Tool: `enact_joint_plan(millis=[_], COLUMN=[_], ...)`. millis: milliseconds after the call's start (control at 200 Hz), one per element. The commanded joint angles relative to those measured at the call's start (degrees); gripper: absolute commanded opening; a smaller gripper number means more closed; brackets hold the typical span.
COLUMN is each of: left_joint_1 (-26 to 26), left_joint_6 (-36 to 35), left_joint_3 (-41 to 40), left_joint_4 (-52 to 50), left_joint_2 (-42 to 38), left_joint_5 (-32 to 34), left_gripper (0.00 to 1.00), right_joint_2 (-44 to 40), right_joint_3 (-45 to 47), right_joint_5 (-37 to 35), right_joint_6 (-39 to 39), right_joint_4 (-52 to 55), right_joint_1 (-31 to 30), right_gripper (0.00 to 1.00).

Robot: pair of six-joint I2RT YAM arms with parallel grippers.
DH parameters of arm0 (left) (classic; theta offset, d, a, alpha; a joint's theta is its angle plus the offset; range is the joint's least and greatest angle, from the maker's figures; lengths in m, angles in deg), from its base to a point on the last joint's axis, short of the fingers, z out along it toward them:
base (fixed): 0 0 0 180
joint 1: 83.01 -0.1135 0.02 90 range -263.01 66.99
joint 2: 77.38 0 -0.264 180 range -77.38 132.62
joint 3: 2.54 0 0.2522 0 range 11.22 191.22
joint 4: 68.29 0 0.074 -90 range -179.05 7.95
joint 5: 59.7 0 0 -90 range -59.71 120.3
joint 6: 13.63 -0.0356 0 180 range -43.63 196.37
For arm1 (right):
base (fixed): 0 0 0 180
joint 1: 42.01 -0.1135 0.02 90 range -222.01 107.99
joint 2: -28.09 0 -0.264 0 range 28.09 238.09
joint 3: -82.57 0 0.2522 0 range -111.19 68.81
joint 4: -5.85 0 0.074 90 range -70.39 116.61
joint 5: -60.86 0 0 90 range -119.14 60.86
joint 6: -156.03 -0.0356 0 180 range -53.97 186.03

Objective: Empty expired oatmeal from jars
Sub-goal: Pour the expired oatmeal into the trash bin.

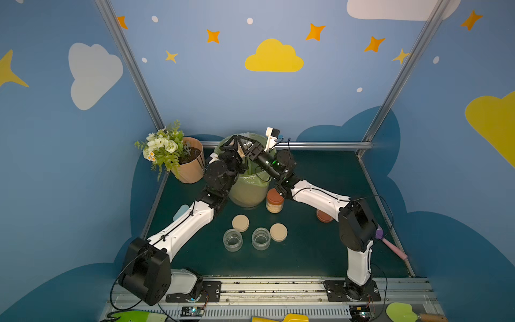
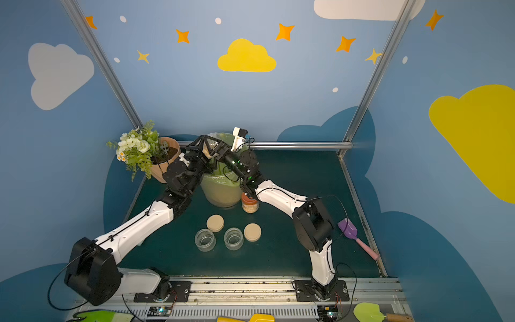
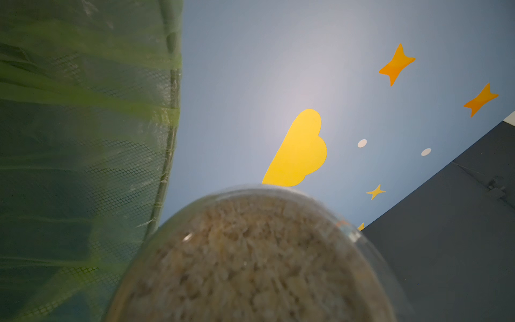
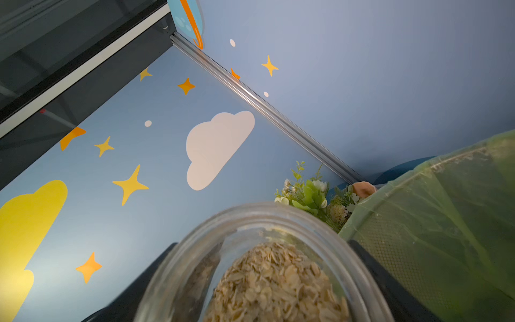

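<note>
Above the green-bagged bin, both grippers meet on one lidless glass jar with oatmeal in it. My left gripper is shut on it; the left wrist view shows the jar base full of oatmeal. My right gripper grips it too: the right wrist view looks into the jar mouth at the oatmeal, with dark fingers on both sides. A rust-lidded jar of oatmeal stands by the bin. Two empty jars stand in front.
Two beige lids lie by the empty jars. A rust-orange lid is partly hidden under the right arm. A flower pot stands left of the bin. A purple spatula lies at the right edge.
</note>
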Motion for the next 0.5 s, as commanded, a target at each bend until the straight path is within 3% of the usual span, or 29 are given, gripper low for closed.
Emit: enact_joint_plan(millis=[0, 280, 365, 496], left_joint_1=[-0.53, -1.96, -2.41, -3.35], left_joint_6=[-4.41, -9.97, -11.62, -12.56], left_joint_3=[2.32, 4.79, 5.92, 7.79], left_joint_4=[4.71, 2.13, 2.14, 2.5], left_joint_2=[1.08, 0.99, 1.36, 2.52], left_joint_5=[-2.48, -1.86, -2.01, -2.61], left_gripper=[0.12, 0.04, 0.04, 0.03], right_joint_2=[-3.04, -4.9, -5.88, -7.08], right_joint_3=[-0.1, -0.43, -2.07, -2.24], right_joint_5=[2.57, 3.09, 3.51, 4.36], right_joint_6=[-1.36, -4.55, -5.14, -6.31], right_joint_4=[0.14, 7.23, 17.08, 23.06], right_joint_1=[-0.87, 0.17, 0.48, 0.94], right_gripper=[0.92, 0.94, 0.95, 0.96])
